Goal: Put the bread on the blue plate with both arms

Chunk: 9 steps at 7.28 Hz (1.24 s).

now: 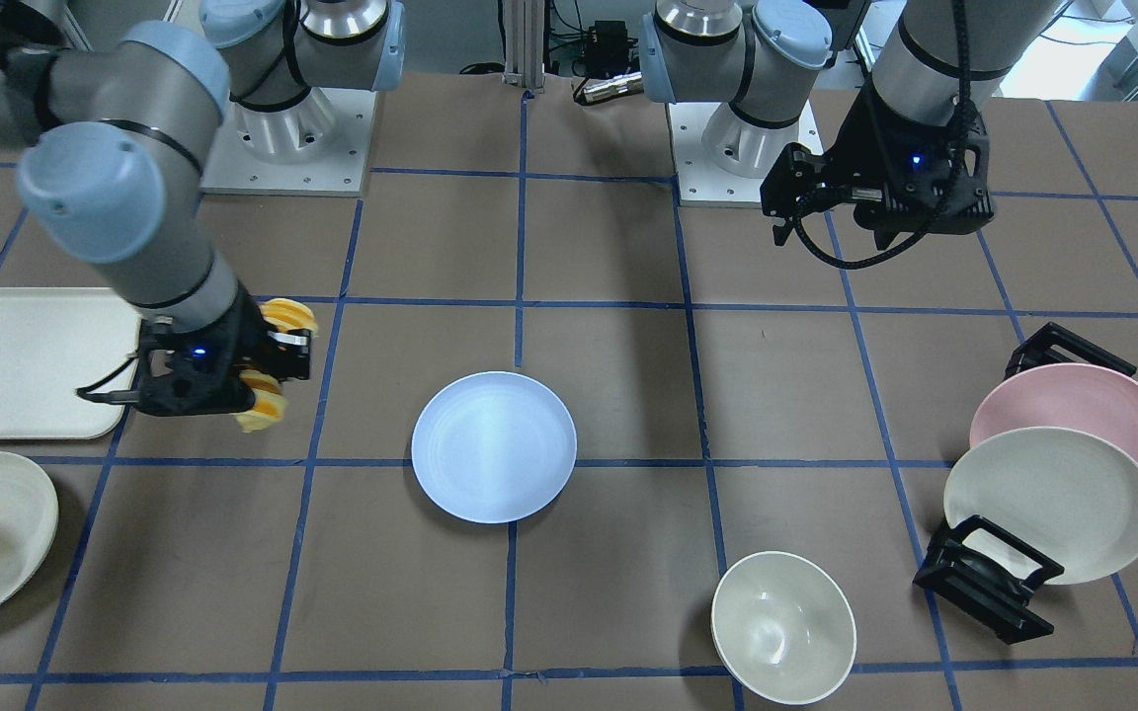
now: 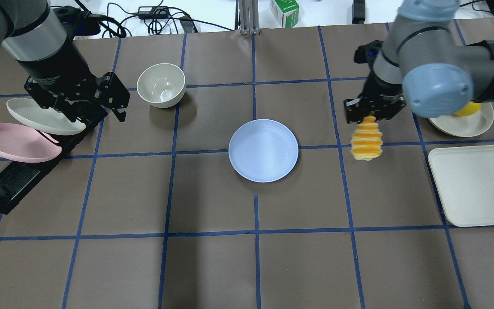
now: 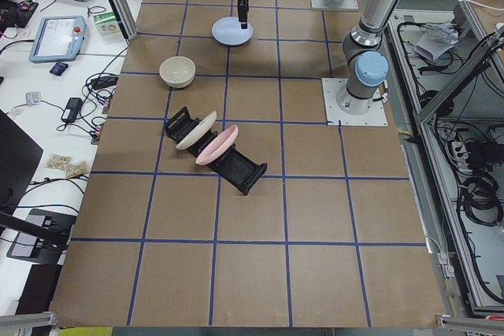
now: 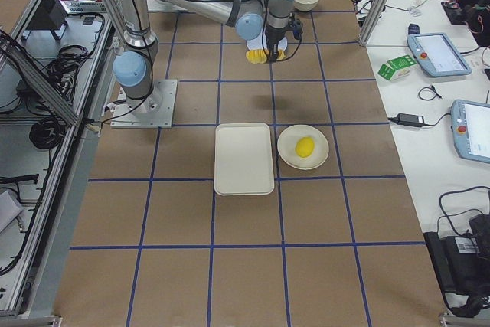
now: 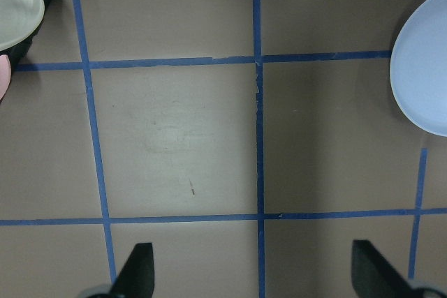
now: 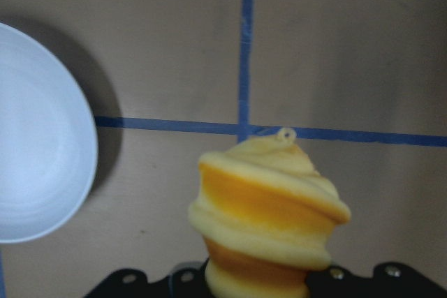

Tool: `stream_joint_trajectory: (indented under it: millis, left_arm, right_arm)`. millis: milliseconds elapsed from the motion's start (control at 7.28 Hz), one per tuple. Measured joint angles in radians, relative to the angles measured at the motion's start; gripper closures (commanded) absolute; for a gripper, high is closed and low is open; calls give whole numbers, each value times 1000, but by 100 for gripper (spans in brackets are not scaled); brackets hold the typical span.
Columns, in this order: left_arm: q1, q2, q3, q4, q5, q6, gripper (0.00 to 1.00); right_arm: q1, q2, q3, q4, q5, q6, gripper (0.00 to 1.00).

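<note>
Bread hangs level, clamped in the right end effector near the blue plate, while the left end effector hovers spread and empty, farther off opposite.

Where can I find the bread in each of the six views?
Front-facing: the bread is left of centre, left of the blue plate.
Overhead: right of centre, right of the plate.
Exterior left: I cannot make it out.
Exterior right: upper middle, under the near arm's wrist.
Left wrist: not in it.
Right wrist: bottom centre, close up.
Shared landmark: the blue plate.
</note>
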<state>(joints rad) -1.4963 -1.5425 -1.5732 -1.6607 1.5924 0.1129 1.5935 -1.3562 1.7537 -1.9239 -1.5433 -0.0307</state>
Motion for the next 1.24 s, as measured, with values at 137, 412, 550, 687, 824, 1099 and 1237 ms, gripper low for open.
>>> stream_joint_trajectory:
  millis: [137,412,550,687,824,1099,1237]
  left_arm:
    - [10,6,-4,3,-3,9,0]
    - [14,11,-7,5,-6,14,0]
    - [14,11,-8,6,-6,14,0]
    - [14,12,-8,6,-6,11,0]
    - [13,13,-8,6,-6,6,0]
    - [10,11,-9,6,-6,-1,0]
    - [8,10,-9,6,-6,-3,0]
  right_arm:
    - [92,56,-27,-48,25,108,100]
    - [216,161,-105,-94,117,227,100]
    - [243,197,-126,-111,136,262,100]
    - [254,229,-138,-144,142,259,86]
    - [257,254,-140,-175,141,237,48]
    - [258,281,-122,-196,141,227,0]
    - [258,287,-107,-198,143,226,0]
